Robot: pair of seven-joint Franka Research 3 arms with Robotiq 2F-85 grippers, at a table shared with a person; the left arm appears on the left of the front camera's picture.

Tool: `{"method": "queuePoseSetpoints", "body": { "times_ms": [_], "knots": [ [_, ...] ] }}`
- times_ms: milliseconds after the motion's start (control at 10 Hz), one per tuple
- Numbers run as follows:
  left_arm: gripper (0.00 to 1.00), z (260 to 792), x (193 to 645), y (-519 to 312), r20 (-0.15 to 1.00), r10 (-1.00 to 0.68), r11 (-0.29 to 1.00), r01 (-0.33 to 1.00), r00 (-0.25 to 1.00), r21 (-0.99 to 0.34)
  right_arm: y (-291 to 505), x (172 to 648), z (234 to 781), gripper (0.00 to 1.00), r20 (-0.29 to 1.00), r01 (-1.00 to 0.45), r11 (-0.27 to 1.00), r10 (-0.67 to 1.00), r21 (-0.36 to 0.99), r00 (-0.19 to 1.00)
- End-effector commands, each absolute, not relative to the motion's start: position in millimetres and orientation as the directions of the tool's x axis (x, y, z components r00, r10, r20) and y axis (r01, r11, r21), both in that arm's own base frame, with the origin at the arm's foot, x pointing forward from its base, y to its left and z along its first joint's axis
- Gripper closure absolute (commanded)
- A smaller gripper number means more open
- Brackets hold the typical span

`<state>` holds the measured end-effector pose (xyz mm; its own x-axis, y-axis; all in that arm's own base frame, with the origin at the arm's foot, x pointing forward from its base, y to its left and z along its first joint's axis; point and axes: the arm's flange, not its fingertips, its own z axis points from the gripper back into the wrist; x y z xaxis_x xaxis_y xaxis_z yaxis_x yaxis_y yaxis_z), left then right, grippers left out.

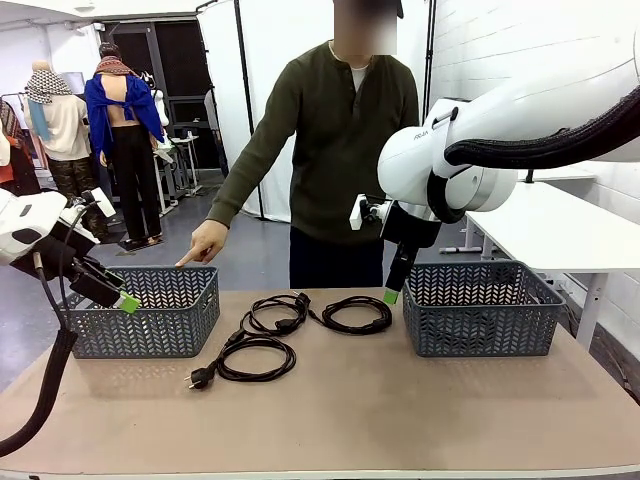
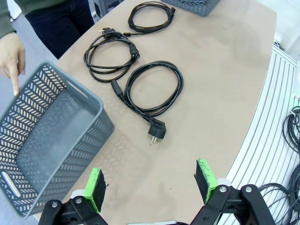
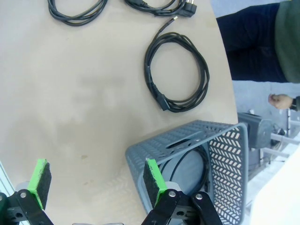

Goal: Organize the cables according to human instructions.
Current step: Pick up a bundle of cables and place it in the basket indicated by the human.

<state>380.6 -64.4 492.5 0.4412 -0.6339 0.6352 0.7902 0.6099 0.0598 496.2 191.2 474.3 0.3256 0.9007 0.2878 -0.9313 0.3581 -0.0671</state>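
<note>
Grey basket (image 1: 150, 325): pointed at by person's hand (image 1: 205, 241).
Jaws: left gripper (image 2: 151, 182) and right gripper (image 3: 97, 179) spread apart, empty.
Nearest cable (image 2: 180, 82): best pinched across bunched strands.

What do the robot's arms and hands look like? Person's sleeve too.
Both glossy white: left arm, right arm, each trailing a thick black hose. Black two-fingered left hand and right hand, green pads. Long olive sleeve.
</note>
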Motion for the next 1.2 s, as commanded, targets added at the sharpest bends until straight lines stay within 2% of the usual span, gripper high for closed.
{"method": "queuePoseSetpoints", "body": {
  "times_ms": [0, 600, 1100],
  "knots": [
    [0.00, 491, 382, -61, 0.644, -0.635, 0.594, 0.802, 0.428, 0.053, 191, 497, 475, 0.00, 0.278, -0.933, 0.354, 0.905, -0.067, 0.323],
    [0.00, 493, 381, -64, 0.635, -0.634, 0.610, 0.790, 0.441, 0.060, 191, 497, 475, 0.00, 0.278, -0.933, 0.354, 0.905, -0.067, 0.323],
    [0.00, 501, 403, -135, 0.480, -0.626, 0.697, 0.717, 0.615, -0.011, 191, 497, 475, 0.00, 0.278, -0.933, 0.354, 0.905, -0.067, 0.323]
  ]
}}
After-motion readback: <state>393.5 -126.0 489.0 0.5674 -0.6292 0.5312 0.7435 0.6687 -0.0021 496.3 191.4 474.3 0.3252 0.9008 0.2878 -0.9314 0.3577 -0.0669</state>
